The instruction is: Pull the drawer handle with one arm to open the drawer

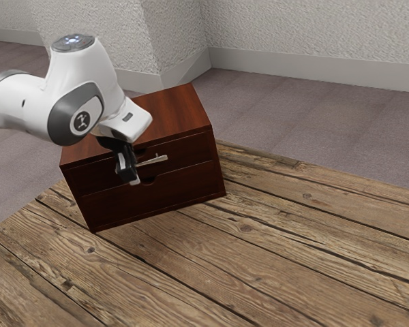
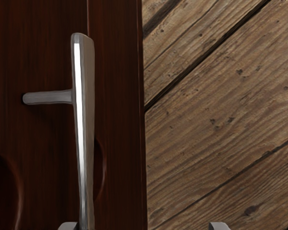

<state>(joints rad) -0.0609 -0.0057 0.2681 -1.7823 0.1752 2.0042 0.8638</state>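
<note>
- Our gripper [image 1: 129, 170] hangs before the drawer [image 1: 184, 153], fingers [image 2: 68, 226] apart around the handle [image 2: 84, 134] (nearer one finger), placed to clamp it.
- We judge the drawer shut, flush in its cabinet [image 1: 167, 112].

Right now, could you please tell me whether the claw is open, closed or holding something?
The claw is open; the drawer handle sits inside its gap, close to one side, not clamped.
</note>
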